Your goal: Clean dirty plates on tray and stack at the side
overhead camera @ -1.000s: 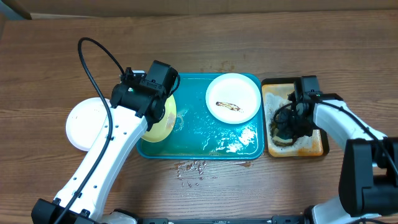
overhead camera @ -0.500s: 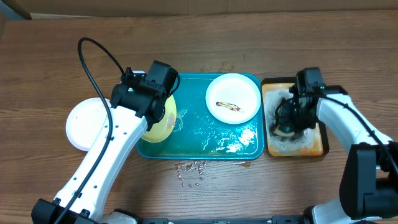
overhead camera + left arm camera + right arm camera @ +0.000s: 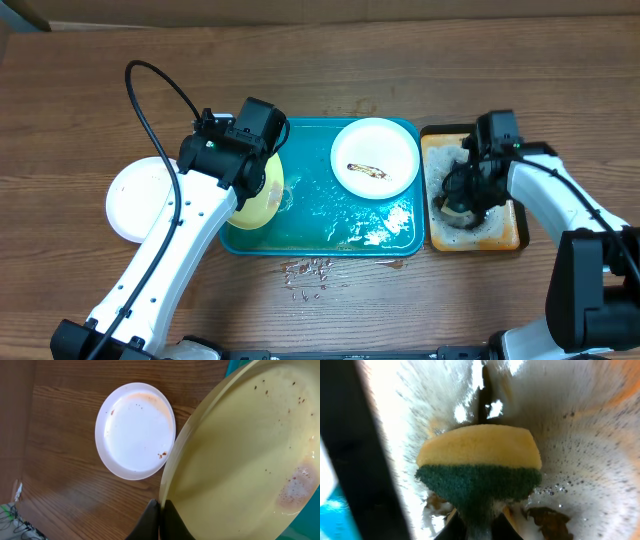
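My left gripper (image 3: 161,505) is shut on the rim of the pale yellow-green plate (image 3: 240,455), holding it tilted over the left edge of the teal tray (image 3: 320,235). The plate (image 3: 258,205) has brown specks and a smear. A white plate (image 3: 375,158) with a brown smear lies flat in the tray's right half. Another white plate (image 3: 135,195) rests on the table left of the tray, with faint residue (image 3: 135,430). My right gripper (image 3: 479,520) is shut on a yellow and green sponge (image 3: 479,467) over the small soapy tray (image 3: 500,235).
The small orange-brown tray with a black rim sits just right of the teal tray and holds foam and brown bits. Soap foam (image 3: 385,225) lies in the teal tray's front right corner. Water drops (image 3: 310,270) spot the table in front of the tray.
The right gripper has closed on the sponge and shifted a little toward the back of the small tray. The left arm and its plate have stayed put.
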Robot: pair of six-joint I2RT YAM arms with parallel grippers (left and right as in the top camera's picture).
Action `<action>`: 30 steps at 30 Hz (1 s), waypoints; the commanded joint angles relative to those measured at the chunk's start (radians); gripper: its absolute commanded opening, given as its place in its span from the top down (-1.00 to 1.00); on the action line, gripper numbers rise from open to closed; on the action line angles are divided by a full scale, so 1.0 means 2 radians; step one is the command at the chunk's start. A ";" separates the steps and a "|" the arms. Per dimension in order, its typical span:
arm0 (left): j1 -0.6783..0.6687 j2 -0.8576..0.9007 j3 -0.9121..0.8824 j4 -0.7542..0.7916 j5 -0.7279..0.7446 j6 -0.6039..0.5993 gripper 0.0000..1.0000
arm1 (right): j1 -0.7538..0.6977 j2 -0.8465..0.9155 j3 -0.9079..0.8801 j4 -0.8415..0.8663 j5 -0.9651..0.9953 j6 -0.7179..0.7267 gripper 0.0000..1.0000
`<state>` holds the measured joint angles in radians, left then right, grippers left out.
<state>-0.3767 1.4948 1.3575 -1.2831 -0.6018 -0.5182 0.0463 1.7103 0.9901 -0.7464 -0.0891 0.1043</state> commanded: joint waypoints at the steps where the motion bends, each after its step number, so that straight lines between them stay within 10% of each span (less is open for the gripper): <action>1: -0.002 -0.008 0.010 0.004 0.003 -0.010 0.92 | 0.000 -0.007 -0.039 0.033 0.001 -0.002 0.79; 13: -0.046 -0.008 0.010 0.044 -0.191 0.002 0.91 | 0.000 -0.007 -0.068 0.061 0.001 -0.002 0.69; 30: -0.166 0.041 0.010 0.105 -0.244 0.149 0.92 | 0.000 -0.007 -0.068 0.056 0.001 -0.002 0.68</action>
<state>-0.7067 1.5650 1.3594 -1.0657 -0.9852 -0.2497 0.0463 1.6875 0.8841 -0.6216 -0.0967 0.1040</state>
